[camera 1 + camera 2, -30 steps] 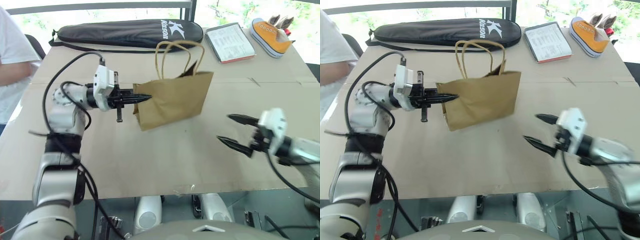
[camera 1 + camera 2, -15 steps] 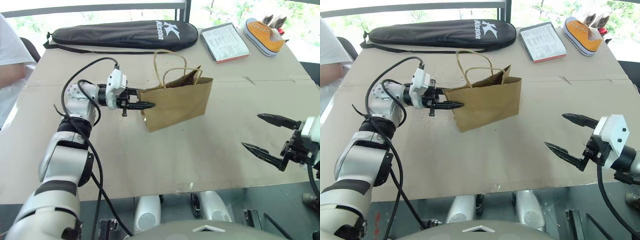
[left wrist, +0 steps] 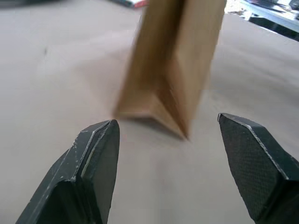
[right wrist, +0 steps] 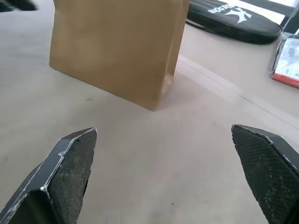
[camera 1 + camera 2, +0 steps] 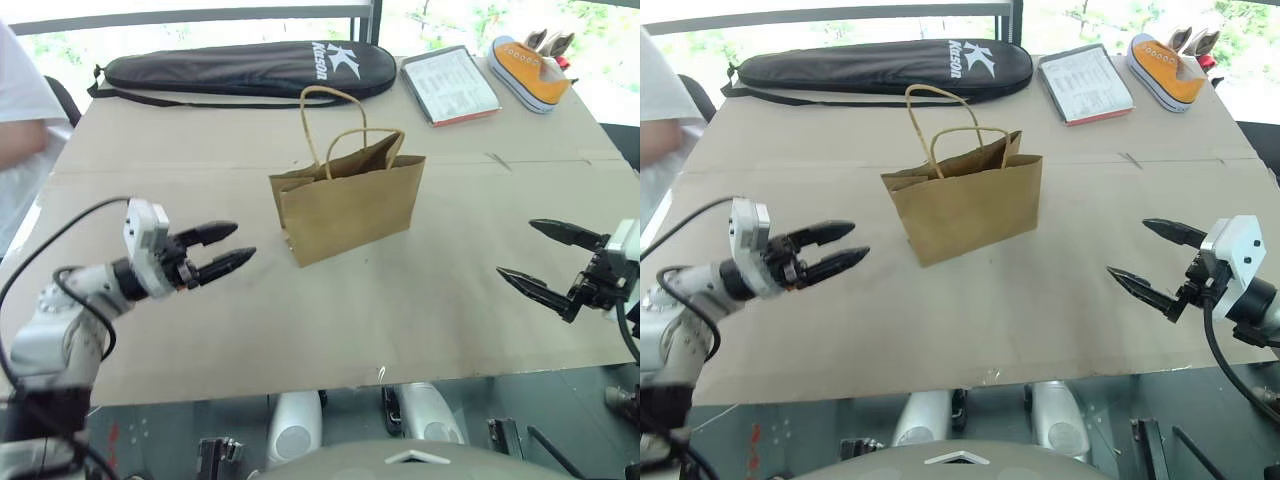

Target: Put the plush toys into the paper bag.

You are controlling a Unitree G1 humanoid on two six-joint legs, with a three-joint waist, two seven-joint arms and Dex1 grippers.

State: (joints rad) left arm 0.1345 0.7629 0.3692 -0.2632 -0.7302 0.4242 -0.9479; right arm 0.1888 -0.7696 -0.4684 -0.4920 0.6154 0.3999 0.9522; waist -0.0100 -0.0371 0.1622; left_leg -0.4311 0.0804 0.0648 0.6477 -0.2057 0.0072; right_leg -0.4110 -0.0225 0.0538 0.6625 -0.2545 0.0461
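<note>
On the counter [image 5: 330, 330], the brown kraft paper bag [image 5: 348, 202] is standing upright, mouth up, both empty grippers [image 5: 225, 253] [image 5: 551, 256] hanging wide apart beside it.

Indoor test bench beside bright windows: a cardboard-covered table [image 5: 330, 330] bearing staged props, a black racket case [image 5: 250, 67], a printed sheet [image 5: 449, 85], an orange sneaker [image 5: 528, 72].

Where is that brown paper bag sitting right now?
The paper bag stands upright mid-table in the head views, between the open left gripper and right gripper, in front of the black racket case.
</note>
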